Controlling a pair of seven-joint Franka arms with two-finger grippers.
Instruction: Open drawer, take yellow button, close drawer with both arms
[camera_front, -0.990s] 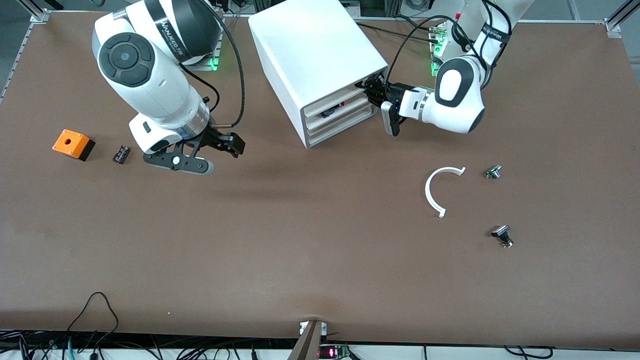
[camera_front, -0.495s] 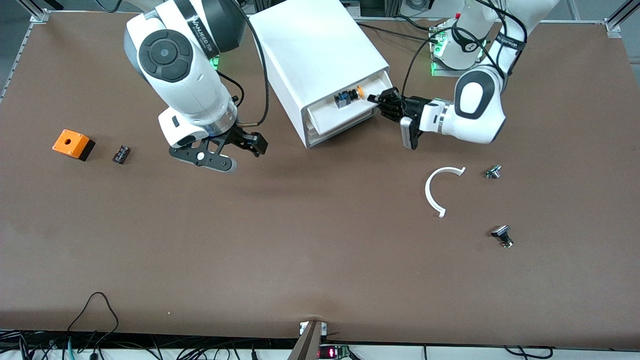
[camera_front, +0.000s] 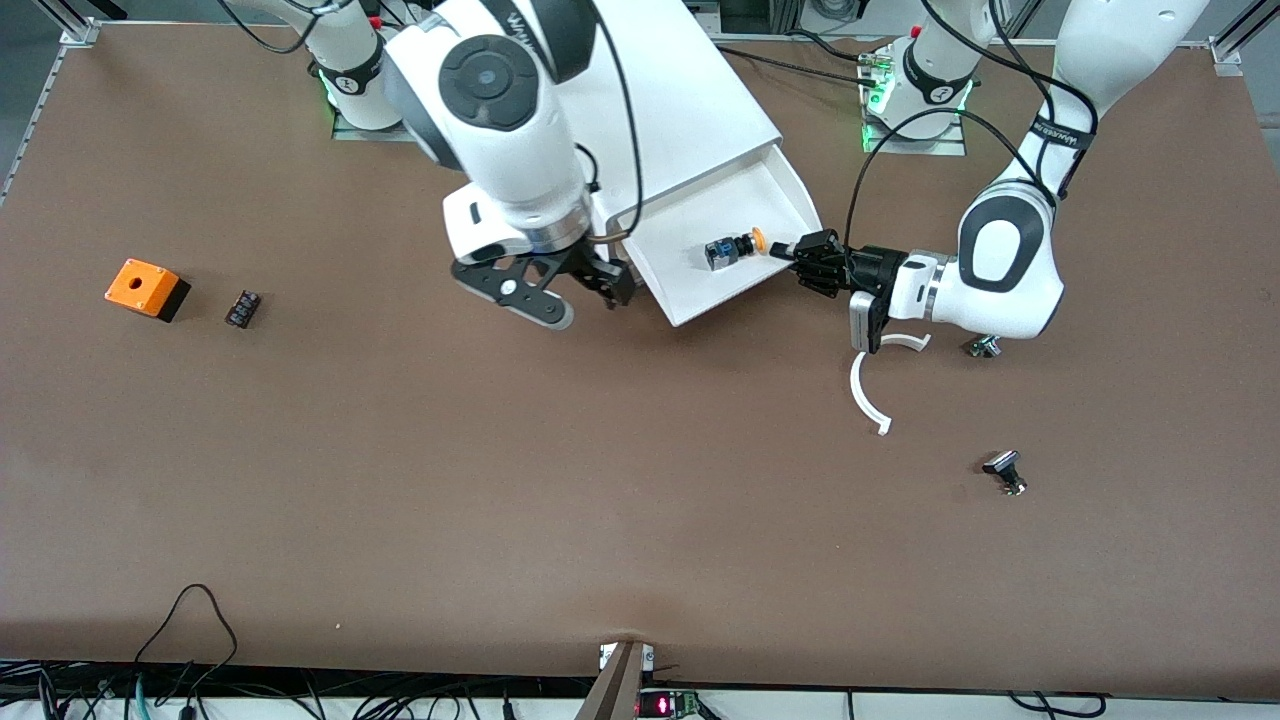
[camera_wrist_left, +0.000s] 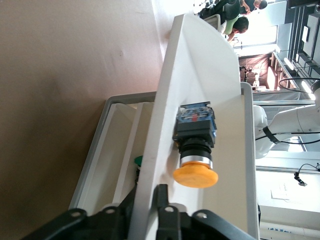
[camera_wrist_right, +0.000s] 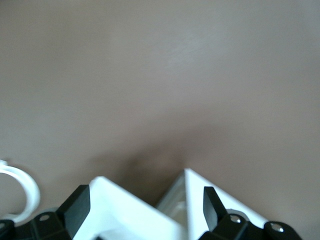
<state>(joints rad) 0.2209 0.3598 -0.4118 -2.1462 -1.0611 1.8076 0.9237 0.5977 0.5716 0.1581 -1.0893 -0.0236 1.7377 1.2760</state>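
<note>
The white cabinet (camera_front: 690, 90) stands at the back of the table, and its top drawer (camera_front: 770, 200) is pulled far out. The button (camera_front: 735, 247), with a black body and a yellow-orange cap, lies on its side in the drawer near the front wall. My left gripper (camera_front: 797, 254) is shut on that front wall. In the left wrist view the gripper (camera_wrist_left: 145, 196) clamps the wall, and the button (camera_wrist_left: 196, 150) lies just inside it. My right gripper (camera_front: 608, 285) is open and empty over the drawer's corner toward the right arm's end. Its fingers (camera_wrist_right: 78, 202) straddle white edges.
An orange box with a hole (camera_front: 147, 288) and a small black part (camera_front: 243, 308) lie toward the right arm's end. A white curved ring (camera_front: 866, 388), a black-capped silver-stemmed piece (camera_front: 1005, 470) and a small metal part (camera_front: 985, 347) lie toward the left arm's end.
My left gripper has pulled the top drawer far out toward the front camera, uncovering the button. My right arm has swung from near the orange box over to the drawer's side.
</note>
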